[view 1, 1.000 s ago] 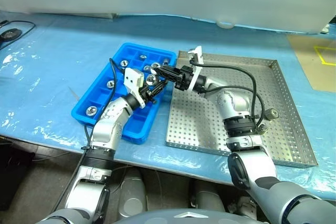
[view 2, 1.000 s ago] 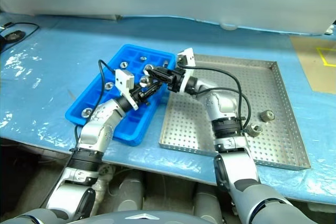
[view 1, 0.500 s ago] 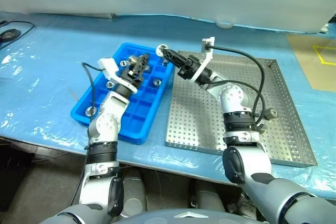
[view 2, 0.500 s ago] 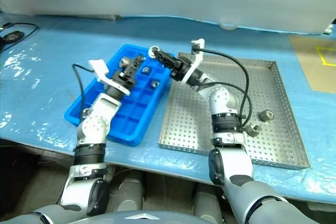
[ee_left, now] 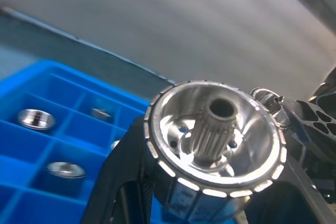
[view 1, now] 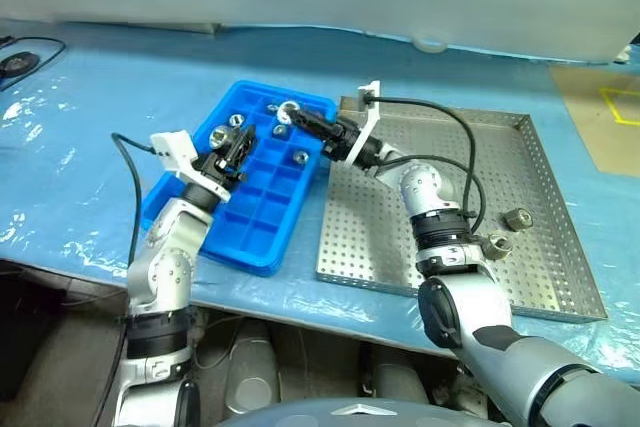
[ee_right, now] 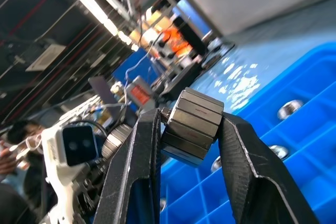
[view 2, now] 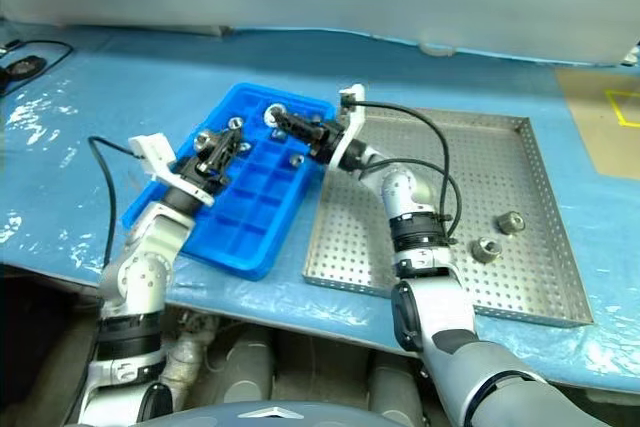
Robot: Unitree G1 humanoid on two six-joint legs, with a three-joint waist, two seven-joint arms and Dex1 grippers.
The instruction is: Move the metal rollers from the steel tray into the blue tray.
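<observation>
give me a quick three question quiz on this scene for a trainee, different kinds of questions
1. True or false: both hands are empty.
2. How many metal rollers lie loose in the steel tray?
3. Over which tray does the right hand hold its roller? A) steel tray B) blue tray

Key
1. False: the left hand grips a roller, and the right hand grips another.
2. Two.
3. B.

Even, bright overhead lighting; glare on the blue table cover; wrist views softly blurred up close.
</observation>
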